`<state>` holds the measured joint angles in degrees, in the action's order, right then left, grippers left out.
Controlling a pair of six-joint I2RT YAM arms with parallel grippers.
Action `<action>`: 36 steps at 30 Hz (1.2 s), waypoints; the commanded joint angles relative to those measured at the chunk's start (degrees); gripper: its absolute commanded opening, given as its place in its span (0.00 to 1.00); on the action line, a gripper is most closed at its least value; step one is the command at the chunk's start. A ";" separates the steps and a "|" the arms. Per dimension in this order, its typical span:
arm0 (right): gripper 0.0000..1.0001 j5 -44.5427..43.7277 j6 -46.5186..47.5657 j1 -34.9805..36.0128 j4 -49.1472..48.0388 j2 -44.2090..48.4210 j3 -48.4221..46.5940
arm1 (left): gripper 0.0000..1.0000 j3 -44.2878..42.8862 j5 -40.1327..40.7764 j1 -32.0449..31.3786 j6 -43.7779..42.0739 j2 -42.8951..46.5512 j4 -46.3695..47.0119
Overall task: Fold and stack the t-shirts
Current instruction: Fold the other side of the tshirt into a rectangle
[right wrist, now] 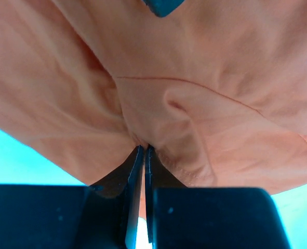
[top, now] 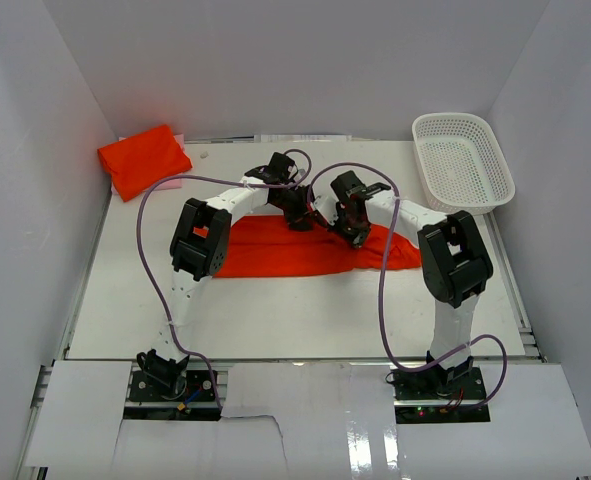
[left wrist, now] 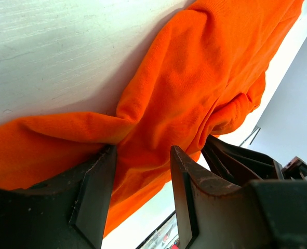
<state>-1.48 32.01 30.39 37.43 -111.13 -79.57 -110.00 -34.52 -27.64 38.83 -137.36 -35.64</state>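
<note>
So from where I'm standing, nearest me there's just a bare strip of the white surface [top: 275, 320], and past that the loose orange-red t-shirt [top: 275, 255] lies bunched in a long, wrinkly band across the middle, not folded yet. Both arms reach over it to its far edge. The right tool [right wrist: 143, 148] is pinched fully closed on a little pucker of cloth near a stitched hem; you can see the creases running right into its tips. The left tool [left wrist: 140, 155] sits just beside it with its jaws roughly half apart. There's cloth bunched between and under them, but as far as I can tell it isn't clamped on anything. My take: this stuff is light, floppy and zero stiffness, so it'll sag and drag wherever it isn't held. A single pinch will just drape it into a rope. I'd want two grips well apart along a hem or the shoulder seam, where the doubled fabric is less likely to slip. At the back left corner there's a folded t-shirt [top: 145, 158] already parked, and at the back right sits a white mesh basket [top: 462, 120], well away from everything.
</note>
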 commanded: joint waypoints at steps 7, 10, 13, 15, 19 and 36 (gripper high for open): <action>0.08 6.57 -3.35 0.19 16.24 -3.91 -12.09 | 0.57 -1.19 1.83 -0.49 -1.04 1.04 -2.07; 0.08 9.99 -3.88 0.19 20.39 -6.20 -15.61 | 0.57 -1.19 1.83 -0.49 -1.04 1.04 -2.07; 0.08 14.38 -3.97 0.28 24.17 -7.87 -16.93 | 0.57 -1.10 1.91 -0.49 -1.04 1.22 -2.07; 0.08 16.23 -3.88 0.28 26.46 -8.83 -17.20 | 0.57 -1.10 1.83 -0.49 -1.12 1.22 -2.15; 0.09 19.92 -3.27 0.37 29.63 -10.16 -17.81 | 0.57 -1.10 1.74 -0.49 -1.04 1.30 -2.16; 0.43 26.45 -5.55 -2.61 26.04 -6.22 -18.87 | 0.57 -0.75 1.83 -0.49 -1.30 1.22 -2.24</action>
<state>25.19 28.01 28.86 65.63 -121.10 -98.08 -110.19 -34.39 -27.51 38.24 -137.36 -36.86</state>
